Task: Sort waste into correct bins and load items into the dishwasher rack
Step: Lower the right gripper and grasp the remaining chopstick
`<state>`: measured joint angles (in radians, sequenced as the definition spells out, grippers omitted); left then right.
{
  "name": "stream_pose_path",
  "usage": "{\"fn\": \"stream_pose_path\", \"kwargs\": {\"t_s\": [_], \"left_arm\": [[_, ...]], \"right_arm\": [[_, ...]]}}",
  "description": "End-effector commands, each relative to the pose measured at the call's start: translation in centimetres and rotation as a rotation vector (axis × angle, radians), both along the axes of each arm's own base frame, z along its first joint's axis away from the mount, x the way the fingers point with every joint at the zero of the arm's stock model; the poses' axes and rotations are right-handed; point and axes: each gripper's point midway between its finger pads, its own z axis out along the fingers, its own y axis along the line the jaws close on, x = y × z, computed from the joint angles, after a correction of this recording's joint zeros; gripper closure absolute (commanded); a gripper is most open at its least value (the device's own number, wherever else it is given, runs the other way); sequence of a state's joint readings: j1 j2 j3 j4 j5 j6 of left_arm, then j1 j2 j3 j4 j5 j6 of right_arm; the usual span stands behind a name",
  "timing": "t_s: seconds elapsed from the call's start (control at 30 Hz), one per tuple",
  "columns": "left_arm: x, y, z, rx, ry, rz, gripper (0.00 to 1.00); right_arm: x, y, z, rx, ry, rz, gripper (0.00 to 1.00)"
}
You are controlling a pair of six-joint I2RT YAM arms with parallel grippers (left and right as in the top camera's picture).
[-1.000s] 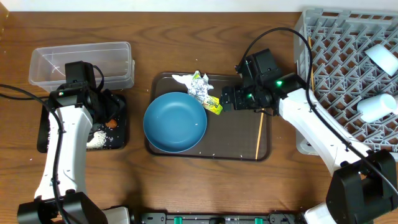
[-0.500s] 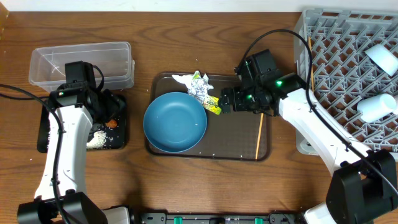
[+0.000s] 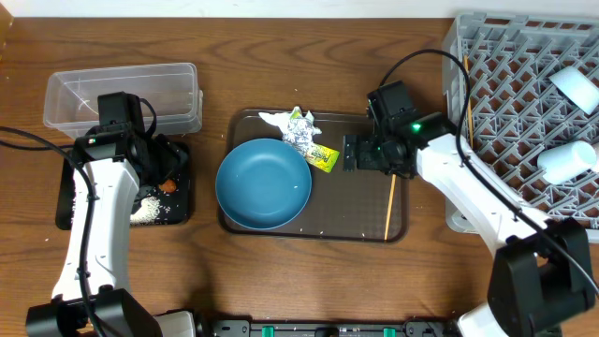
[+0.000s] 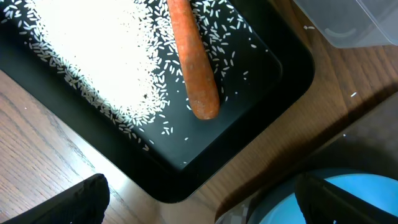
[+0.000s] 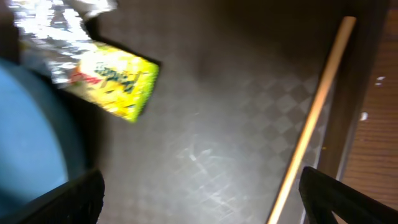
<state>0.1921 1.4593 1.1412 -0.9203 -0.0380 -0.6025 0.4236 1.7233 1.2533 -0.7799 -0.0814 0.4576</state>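
Clear plastic tub (image 3: 122,94) sits at the back left of the desk (image 3: 281,281). Just in front of it is a black tray (image 3: 67,211) with loose white rice (image 4: 93,50) heaped in it and a small orange carrot stick (image 4: 193,62) lying among the grains. Left fingers (image 4: 81,202) are spread wide, holding nothing, hovering over the tray's right end near the carrot stick.

At centre, a brown serving tray (image 3: 360,220) carries a large blue bowl (image 3: 264,183) on its left half. Behind the bowl lie a white paper scrap (image 3: 274,120) and crumpled silver foil (image 3: 299,136). A yellow-green wrapper (image 3: 321,157) touches the foil, just beside the bowl rim. Right fingers (image 5: 74,202) are spread wide and empty, low over the serving tray just right of the wrapper. A wooden chopstick (image 3: 389,206) lies along the tray's right side.

At far right stands the grey dishwasher rack (image 3: 505,56). A white cup (image 3: 573,84) lies toward its back, and a second white cup (image 3: 566,161) lies nearer the front.
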Motion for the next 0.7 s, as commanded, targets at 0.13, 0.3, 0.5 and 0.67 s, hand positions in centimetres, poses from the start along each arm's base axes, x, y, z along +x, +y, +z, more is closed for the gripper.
{"fn": "stream_pose_path", "kwargs": {"t_s": [0.13,0.3,0.5,0.67], "left_arm": [[-0.1,0.5,0.7,0.023,-0.012,0.018,0.02],[-0.1,0.5,0.7,0.023,-0.012,0.018,0.02],[-0.1,0.5,0.7,0.023,-0.012,0.018,0.02],[-0.1,0.5,0.7,0.023,-0.012,0.018,0.02]], "right_arm": [[0.2,-0.7,-2.5,-0.069,0.032,-0.028,0.01],[-0.3,-1.2,-3.4,-0.080,0.081,-0.113,0.01],[-1.0,-2.8,-5.0,-0.166,0.126,-0.176,0.02],[-1.5,-2.9,-6.4,-0.189,0.168,-0.173,0.02]]}}
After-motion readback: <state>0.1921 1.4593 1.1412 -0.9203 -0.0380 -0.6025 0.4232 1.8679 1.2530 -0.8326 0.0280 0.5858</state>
